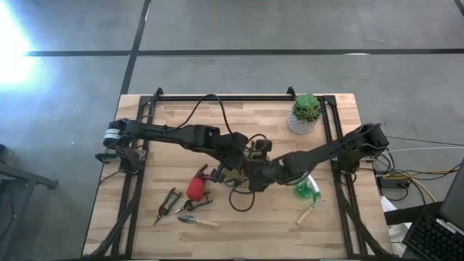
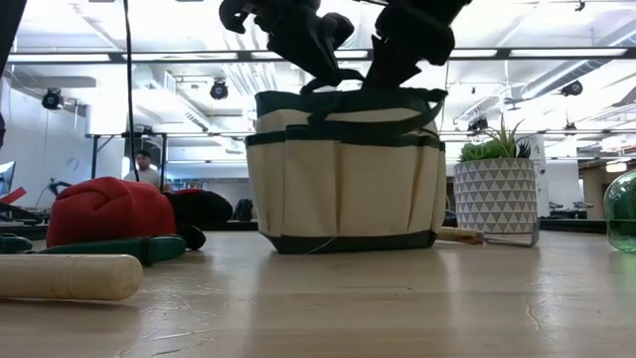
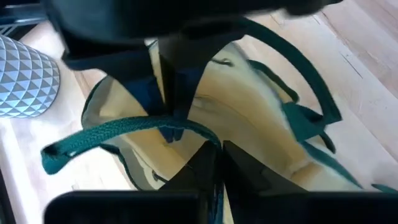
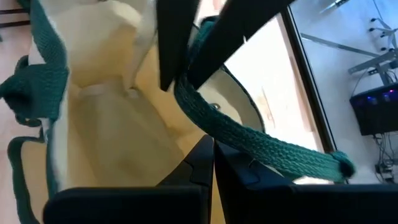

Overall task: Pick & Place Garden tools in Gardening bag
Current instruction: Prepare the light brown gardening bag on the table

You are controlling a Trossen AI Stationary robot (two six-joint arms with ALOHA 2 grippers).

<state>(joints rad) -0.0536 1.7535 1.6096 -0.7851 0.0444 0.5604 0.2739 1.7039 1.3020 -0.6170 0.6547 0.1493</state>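
Observation:
The beige gardening bag [image 2: 343, 169] with dark green trim stands upright on its base at the table's middle, open side up. Both grippers hang over its mouth: my left gripper [image 2: 320, 72], shut on a green handle strap, and my right gripper, shut on nothing. On the table to the bag's near left lie the garden tools: a red-and-black piece [image 1: 196, 187], dark pruners [image 1: 168, 203] and a wooden-handled trowel [image 1: 197, 221]. To its near right are a round green spray bottle [image 1: 306, 190] and another wooden-handled tool [image 1: 308, 212]. My left gripper has the green handle strap [image 3: 216, 186] in the narrow gap between its two fingers, slanting down from the table's left over the bag's mouth. The bag stays on the table. My right gripper holds nothing between its two fingers, slanting down from the table's right. The fingers lie beside the strap. The strap's free loop [image 4: 339, 165] sticks out sideways past them, and the bag stands on the table below.
A green plant in a white patterned pot [image 1: 306, 112] stands at the far right of the table, close behind the bag. Black rails [image 1: 239, 96] run along the far and side edges. Bare wood lies along the near edge.

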